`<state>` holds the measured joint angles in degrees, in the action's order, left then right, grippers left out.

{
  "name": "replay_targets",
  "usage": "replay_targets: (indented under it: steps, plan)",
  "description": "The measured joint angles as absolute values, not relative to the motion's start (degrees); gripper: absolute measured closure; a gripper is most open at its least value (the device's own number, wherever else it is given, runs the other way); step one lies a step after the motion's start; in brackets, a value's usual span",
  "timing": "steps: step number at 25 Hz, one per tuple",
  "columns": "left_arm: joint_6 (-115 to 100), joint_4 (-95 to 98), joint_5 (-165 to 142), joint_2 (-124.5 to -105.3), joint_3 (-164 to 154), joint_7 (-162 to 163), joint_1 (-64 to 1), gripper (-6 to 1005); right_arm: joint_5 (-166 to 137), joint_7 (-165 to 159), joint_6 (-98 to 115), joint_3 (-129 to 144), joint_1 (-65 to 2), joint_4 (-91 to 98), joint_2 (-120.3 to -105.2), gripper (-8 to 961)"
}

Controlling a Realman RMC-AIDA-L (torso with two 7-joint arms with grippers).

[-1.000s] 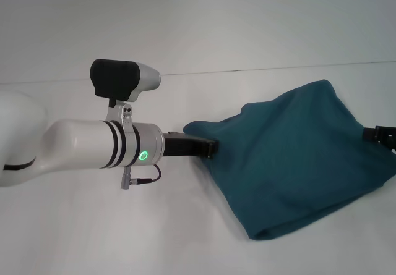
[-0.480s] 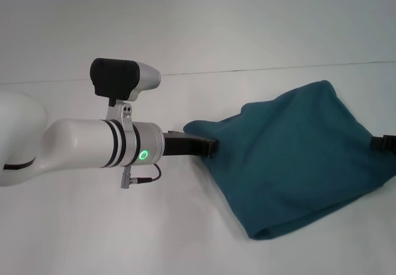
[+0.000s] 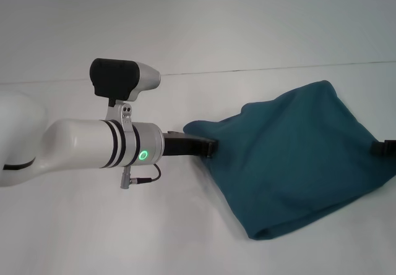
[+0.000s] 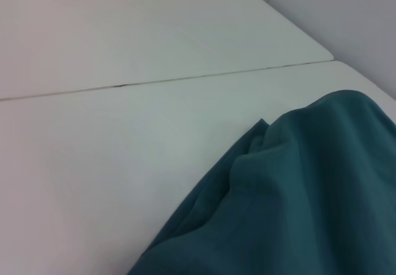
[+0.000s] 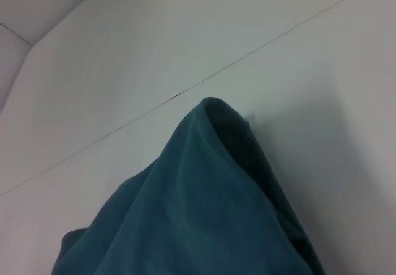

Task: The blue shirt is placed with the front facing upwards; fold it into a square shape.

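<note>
The blue shirt (image 3: pixel 291 157) lies bunched in a loose, tented heap on the right half of the white table (image 3: pixel 185 225), plain teal side showing and no print in sight. My left arm reaches in from the left, and my left gripper (image 3: pixel 212 146) is shut on the shirt's left corner, with cloth draped over its tips. The left wrist view shows a rumpled shirt fold (image 4: pixel 291 201) close by. At the right edge of the head view, my right gripper (image 3: pixel 387 147) shows only as a dark sliver against the shirt's right side. In the right wrist view the cloth (image 5: pixel 204 194) rises to a peak.
A thin seam (image 3: pixel 260 69) crosses the tabletop behind the shirt. Bare white table surface lies to the left and in front of the heap.
My right gripper has slid to the right and slightly down, almost out of the head view. The shirt and my left arm have barely shifted.
</note>
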<state>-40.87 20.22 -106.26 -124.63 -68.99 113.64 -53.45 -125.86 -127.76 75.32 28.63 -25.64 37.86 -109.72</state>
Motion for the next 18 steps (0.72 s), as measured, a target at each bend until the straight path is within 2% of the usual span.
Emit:
replay_targets:
  steps: [4, 10, 12, 18]
  plan:
    - [-40.9, 20.2, -106.3, -124.63, -69.0, 113.6, -53.4, 999, -125.9, -127.7, 75.8, 28.7, -25.2, 37.8, -109.56, 594]
    - [-40.9, 20.2, -106.3, -124.63, -69.0, 113.6, -53.4, 998, -127.1, -128.1, 76.0, 28.5, -24.3, 37.8, -109.25, 827]
    - [-40.9, 20.3, -106.3, -124.63, -69.0, 113.6, -53.4, 998, -127.2, -128.1, 76.0, 28.5, -24.3, 37.8, -109.21, 940]
    - [-41.4, 20.3, -106.6, -124.55, -69.0, 114.0, -53.3, 991, -127.2, -128.1, 76.0, 28.6, -24.2, 37.8, -109.19, 941]
